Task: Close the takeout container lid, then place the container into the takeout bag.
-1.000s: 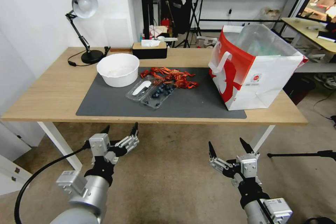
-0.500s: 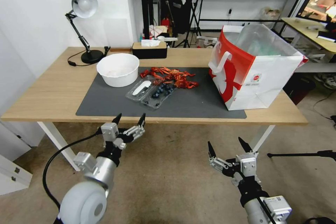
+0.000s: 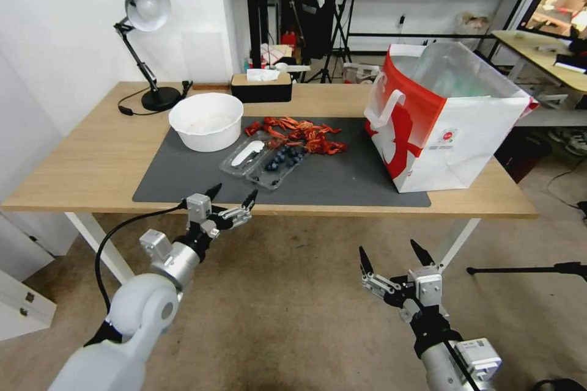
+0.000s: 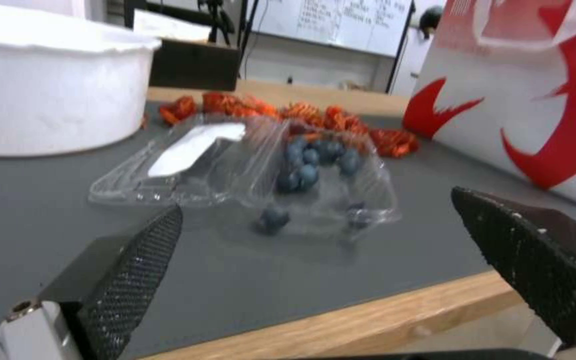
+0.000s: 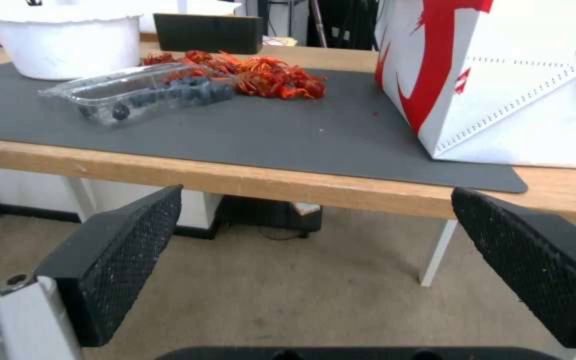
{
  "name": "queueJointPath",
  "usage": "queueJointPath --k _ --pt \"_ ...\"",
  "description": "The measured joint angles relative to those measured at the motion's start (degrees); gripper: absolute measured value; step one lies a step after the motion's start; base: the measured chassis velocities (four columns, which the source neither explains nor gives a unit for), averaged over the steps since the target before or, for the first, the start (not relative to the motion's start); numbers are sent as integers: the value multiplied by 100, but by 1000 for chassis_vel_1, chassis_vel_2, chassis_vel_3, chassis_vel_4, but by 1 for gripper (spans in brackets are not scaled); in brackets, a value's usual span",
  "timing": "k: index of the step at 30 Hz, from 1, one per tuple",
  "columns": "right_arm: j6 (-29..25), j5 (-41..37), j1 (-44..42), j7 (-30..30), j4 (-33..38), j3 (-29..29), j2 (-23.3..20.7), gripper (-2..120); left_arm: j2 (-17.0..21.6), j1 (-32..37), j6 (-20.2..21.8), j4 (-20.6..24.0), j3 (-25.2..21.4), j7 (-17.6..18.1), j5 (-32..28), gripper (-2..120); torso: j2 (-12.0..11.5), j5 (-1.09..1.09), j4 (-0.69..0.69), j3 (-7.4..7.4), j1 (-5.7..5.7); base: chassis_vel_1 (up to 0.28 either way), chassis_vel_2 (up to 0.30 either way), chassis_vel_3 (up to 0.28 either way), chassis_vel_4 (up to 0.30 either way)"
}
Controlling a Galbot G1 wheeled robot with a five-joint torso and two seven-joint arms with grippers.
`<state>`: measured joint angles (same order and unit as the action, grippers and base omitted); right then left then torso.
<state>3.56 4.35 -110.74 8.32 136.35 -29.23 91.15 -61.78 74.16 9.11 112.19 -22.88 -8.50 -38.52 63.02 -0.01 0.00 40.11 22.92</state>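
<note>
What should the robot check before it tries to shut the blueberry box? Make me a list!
1. The lid lies flipped open beside the berry half: ok, ready to fold.
2. The takeout container sits flat on the grey mat: ok.
3. Left gripper open, at the table's front edge, apart from the box: ok.
4. Right gripper open, low before the table: ok.
5. The takeout bag stands upright, mouth open: ok.
6. Red food pile touching the box: yes.

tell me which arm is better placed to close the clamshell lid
Left, probably. The left gripper, open, sits at the table's near edge facing the open lid and takeout container. The right gripper, open, hangs lower and farther off.
</note>
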Motion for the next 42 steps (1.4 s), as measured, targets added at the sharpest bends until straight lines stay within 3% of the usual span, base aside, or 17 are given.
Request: queueJointPath --k 15,42 --pt "-130 102 -37 16 -41 -25 97 100 342 -1022 467 -823 474 -337 -433 100 0 0 0 0 0 0 0 0 0" --pt "-206 194 -39 14 -122 -26 100 100 369 -1520 811 -1210 784 -532 -605 100 0 1 0 -1 -1 0 0 0 0"
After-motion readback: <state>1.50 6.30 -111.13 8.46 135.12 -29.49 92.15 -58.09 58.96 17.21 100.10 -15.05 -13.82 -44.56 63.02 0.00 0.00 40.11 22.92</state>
